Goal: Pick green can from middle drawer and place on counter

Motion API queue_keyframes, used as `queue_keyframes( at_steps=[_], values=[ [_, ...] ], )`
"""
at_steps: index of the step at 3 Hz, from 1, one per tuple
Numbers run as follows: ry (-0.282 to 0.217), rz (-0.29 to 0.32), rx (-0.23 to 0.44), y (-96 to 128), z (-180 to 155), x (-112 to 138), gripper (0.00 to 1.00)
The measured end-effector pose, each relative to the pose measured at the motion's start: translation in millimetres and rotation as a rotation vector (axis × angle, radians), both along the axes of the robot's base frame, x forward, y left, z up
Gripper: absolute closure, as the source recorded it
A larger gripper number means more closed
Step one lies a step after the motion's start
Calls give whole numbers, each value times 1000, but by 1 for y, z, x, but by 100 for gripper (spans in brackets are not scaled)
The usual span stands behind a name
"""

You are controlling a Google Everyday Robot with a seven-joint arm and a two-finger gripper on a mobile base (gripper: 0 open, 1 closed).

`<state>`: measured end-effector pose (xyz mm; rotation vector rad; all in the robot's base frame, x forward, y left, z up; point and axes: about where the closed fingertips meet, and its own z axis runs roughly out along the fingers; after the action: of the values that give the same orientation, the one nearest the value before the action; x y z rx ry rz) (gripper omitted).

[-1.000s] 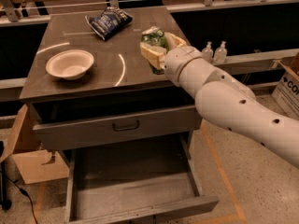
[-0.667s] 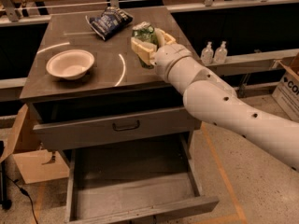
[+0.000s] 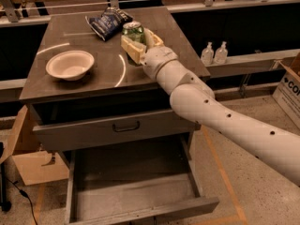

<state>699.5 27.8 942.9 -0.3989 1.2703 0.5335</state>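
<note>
My gripper (image 3: 138,40) is over the back middle of the counter (image 3: 108,64), shut on the green can (image 3: 133,32). The can stands upright between the two pale fingers (image 3: 131,49), its silver lid showing; I cannot tell whether its base touches the counter. The white arm reaches in from the lower right. The middle drawer (image 3: 133,186) is pulled out at the bottom of the cabinet, with a bare grey floor.
A white bowl (image 3: 70,64) sits on the counter's left side. A dark blue snack bag (image 3: 107,22) lies at the back, just left of the can. A partly open drawer with a dark handle (image 3: 125,126) is above the open drawer. Two clear bottles (image 3: 213,54) stand on a ledge at right.
My gripper has carried the green can leftward and toward the back of the counter, closer to the snack bag. The bowl, bag and drawer have not moved.
</note>
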Motion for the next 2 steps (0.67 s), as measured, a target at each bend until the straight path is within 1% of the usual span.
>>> queue_keyframes(
  at_steps=[1,2],
  values=[
    [-6,27,46,5,-13,5,100],
    [-17,41,77,7,-25,9,84]
  ],
)
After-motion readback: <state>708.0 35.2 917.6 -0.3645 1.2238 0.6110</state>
